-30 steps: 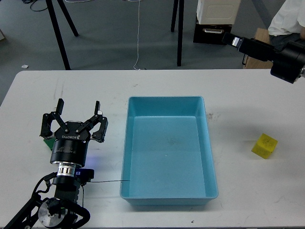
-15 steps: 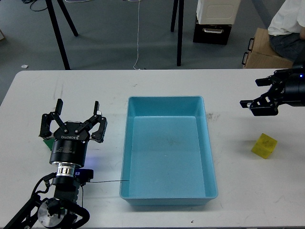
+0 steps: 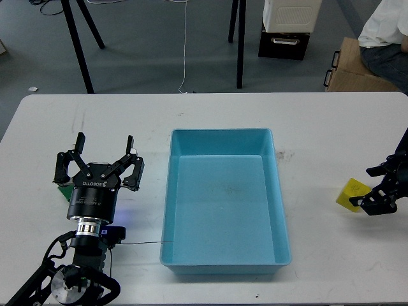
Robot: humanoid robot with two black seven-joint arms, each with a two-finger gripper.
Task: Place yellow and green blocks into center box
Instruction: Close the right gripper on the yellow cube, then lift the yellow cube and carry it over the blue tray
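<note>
The yellow block (image 3: pixel 350 193) lies on the white table to the right of the blue box (image 3: pixel 220 132), which stands empty at the centre. My right gripper (image 3: pixel 368 187) comes in from the right edge, low over the table. It is open, with its fingers spread just right of the yellow block and partly covering it. The green block (image 3: pixel 63 190) shows only as a small corner at the left, behind my left gripper (image 3: pixel 104 140). That gripper is open and empty, pointing level toward the back above the table.
A thin black cable (image 3: pixel 143 242) runs from my left arm to the box's left wall. Behind the table stand dark tripod legs (image 3: pixel 241 44), a black case (image 3: pixel 284 43), a cardboard box (image 3: pixel 354 67) and a seated person (image 3: pixel 386 25).
My right arm has swung down from above the table's far right edge to low over the table beside the yellow block. The left arm and both blocks have not moved.
</note>
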